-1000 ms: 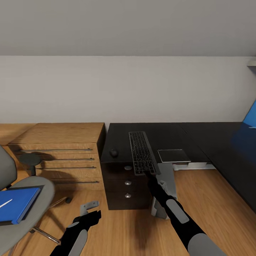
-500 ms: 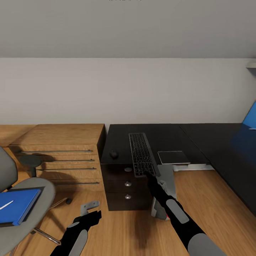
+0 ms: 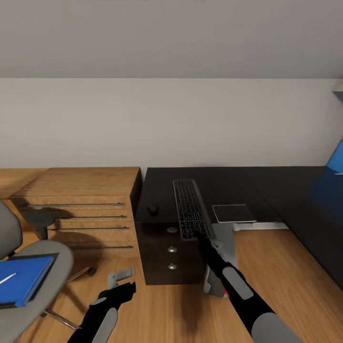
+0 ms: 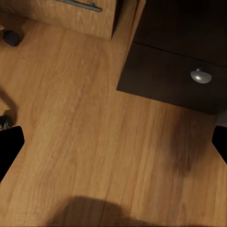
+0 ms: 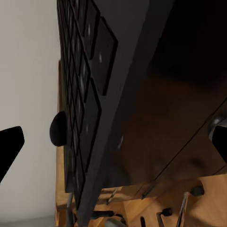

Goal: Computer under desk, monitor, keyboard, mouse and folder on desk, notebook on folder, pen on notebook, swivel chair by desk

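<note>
The dark keyboard lies lengthwise on the black desk, its near end jutting past the front edge. My right gripper is at that end, open, with its fingers wide on either side of the keyboard. The black mouse sits on the desk left of the keyboard. The blue monitor is at the right edge. On the grey swivel chair, far left, lies the blue folder with a white pen on it. My left gripper hangs open over the floor.
A wooden dresser stands against the desk's left side. The desk's drawer unit faces me, and a grey box stands under the desk beside my right arm. A flat pale slab lies on the desk right of the keyboard.
The whole picture has slid slightly down, so the camera moved. The keyboard and mouse hold the same places relative to the desk; both grippers have moved slightly forward with the camera.
</note>
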